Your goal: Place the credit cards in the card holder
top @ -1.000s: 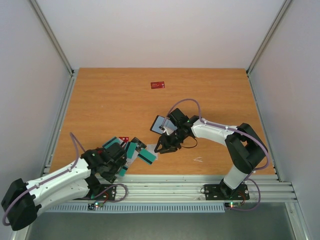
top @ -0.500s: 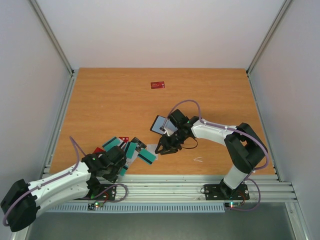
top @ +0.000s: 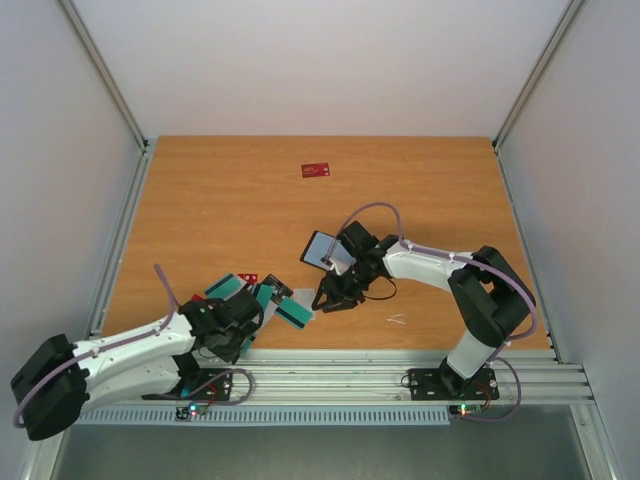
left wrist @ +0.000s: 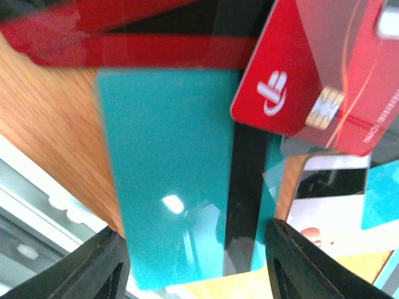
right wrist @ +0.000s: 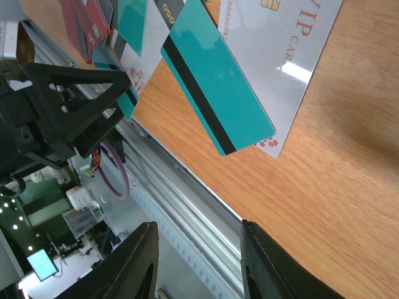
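Left pincer (left wrist: 196,252) part-open astride glossy teal card (left wrist: 168,168), black stripe, card gripped, right pincer (right wrist: 198,249) part-open, empty, flat plastic credit cards (right wrist: 212,81) just ahead, black folding card holder (top: 322,248) beside its wrist.

A lab test cell: white panel walls (top: 300,60), aluminium rails (top: 400,366), wooden table (top: 250,210)

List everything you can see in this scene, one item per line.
Pile of thin plastic credit cards: several; teal, red, white, black; table's near-left edge.
Single red plastic card: one; red; far centre.
Black folding card holder: one; black, pale inside; mid-table, beyond the pile.
Small pale scrap: one; whitish; right of pile.
Wooden table: one; orange-brown; beneath all.
Left gripper: one; black; gripping the pile's teal card.
Right gripper: one; black; open, just right of pile.
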Available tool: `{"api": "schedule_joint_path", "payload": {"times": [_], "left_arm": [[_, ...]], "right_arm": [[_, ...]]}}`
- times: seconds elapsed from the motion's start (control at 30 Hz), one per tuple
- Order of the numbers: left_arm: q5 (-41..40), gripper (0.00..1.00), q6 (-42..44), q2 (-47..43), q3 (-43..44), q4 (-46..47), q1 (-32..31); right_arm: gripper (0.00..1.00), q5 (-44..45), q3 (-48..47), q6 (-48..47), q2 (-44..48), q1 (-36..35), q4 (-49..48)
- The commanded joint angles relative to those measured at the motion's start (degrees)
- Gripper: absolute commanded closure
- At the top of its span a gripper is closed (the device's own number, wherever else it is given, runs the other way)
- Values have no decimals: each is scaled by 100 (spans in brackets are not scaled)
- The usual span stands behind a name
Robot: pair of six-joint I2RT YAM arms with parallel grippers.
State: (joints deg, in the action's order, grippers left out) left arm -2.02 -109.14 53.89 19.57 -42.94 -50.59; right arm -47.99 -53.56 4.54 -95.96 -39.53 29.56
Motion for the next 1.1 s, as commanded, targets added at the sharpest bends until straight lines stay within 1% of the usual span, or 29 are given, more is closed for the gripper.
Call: {"api": "schedule_joint_path", "payload": {"times": [0.0,0.2,0.3,0.37,0.4,0.63,0.73,0.77,0.87,1.0,1.07], "left_arm": [[-33,47,149,952,-309,2032,-245],[185,56,330,1885,23,2857,-477],[189,60,512,2114,274,2904,-528],[189,61,690,2209,426,2972,-540],[326,61,756,2307,524,3051,-548],[981,61,1525,3435,1482,3459,-631],[1121,61,1771,3574,1720,3512,-645],[1151,61,1832,3582,1799,3475,-650],[1164,61,2168,3552,2101,3150,-645],[1083,61,2617,3315,2429,2652,-630],[1065,61,2863,3184,2490,2535,-607]], "right_arm": [[62,61,58,-36,239,28,66],[62,114,153,-140,452,166,204],[62,106,240,-172,543,220,255],[62,105,273,-212,604,258,305],[62,113,284,-227,639,286,327],[63,152,224,-360,746,666,656],[63,120,280,-364,859,885,760],[63,113,303,-553,882,958,790],[63,71,356,-620,940,1132,888],[63,-224,492,-467,1052,1385,803],[63,-381,557,-232,1114,1469,774]]}}
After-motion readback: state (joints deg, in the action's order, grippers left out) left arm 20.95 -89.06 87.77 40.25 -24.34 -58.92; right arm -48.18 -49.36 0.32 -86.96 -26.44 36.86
